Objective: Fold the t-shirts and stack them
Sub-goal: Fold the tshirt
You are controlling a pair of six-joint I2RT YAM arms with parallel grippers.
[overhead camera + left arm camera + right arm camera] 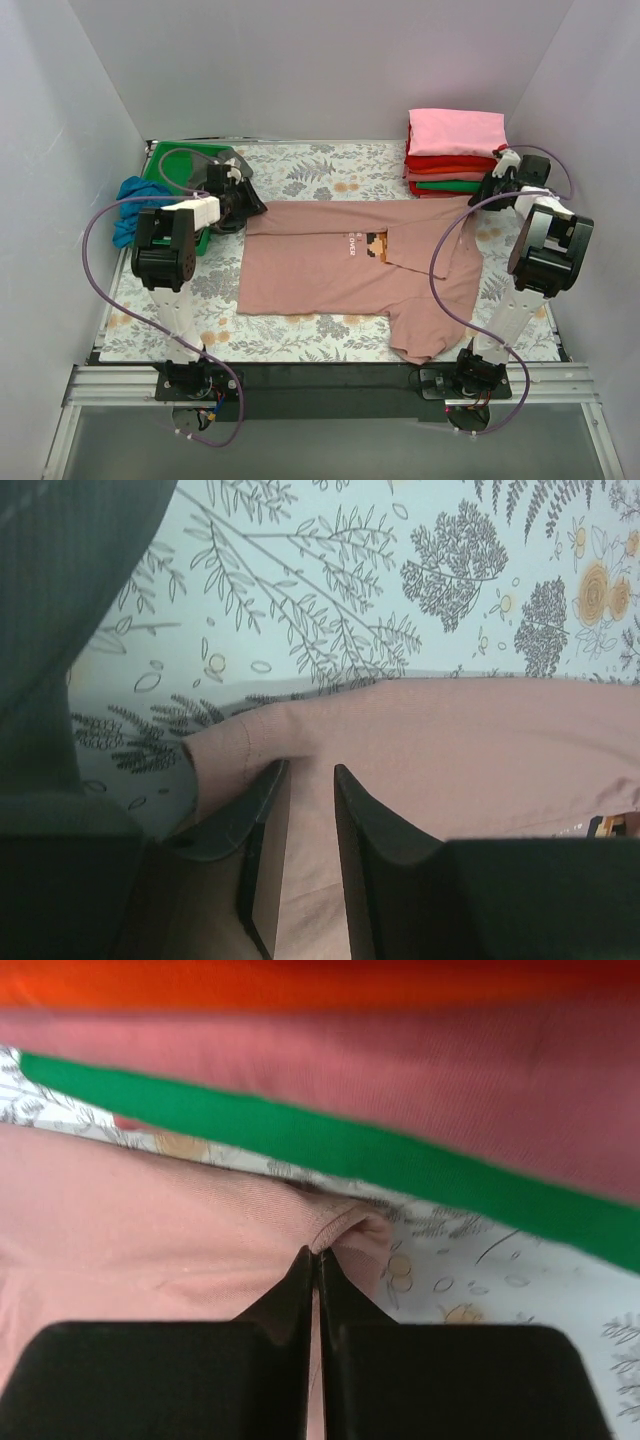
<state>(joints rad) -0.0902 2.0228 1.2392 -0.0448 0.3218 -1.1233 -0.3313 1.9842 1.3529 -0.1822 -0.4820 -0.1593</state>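
Dusty-pink cotton t-shirt [330, 265] with a small pixel chest graphic lies spread across the middle of the floral-patterned tabletop [310, 165]. Its near-right part is rumpled toward the front edge.

Right hand [318, 1255] is clenched on a small pucker of the shirt's far-right corner, just beside the stack of folded pink, red and green t-shirts [455, 150]. Left hand [310, 772] sits at the far-left corner, fingers parted, cloth showing in the gap, nothing gripped.

Risks, as judged:
- The right pinch is thin and may slip under pull.
- A one-sided lift would skew the fold.
- A swing near the stack could snag its bottom green layer and topple it.
- The rumpled part may fold in creased.
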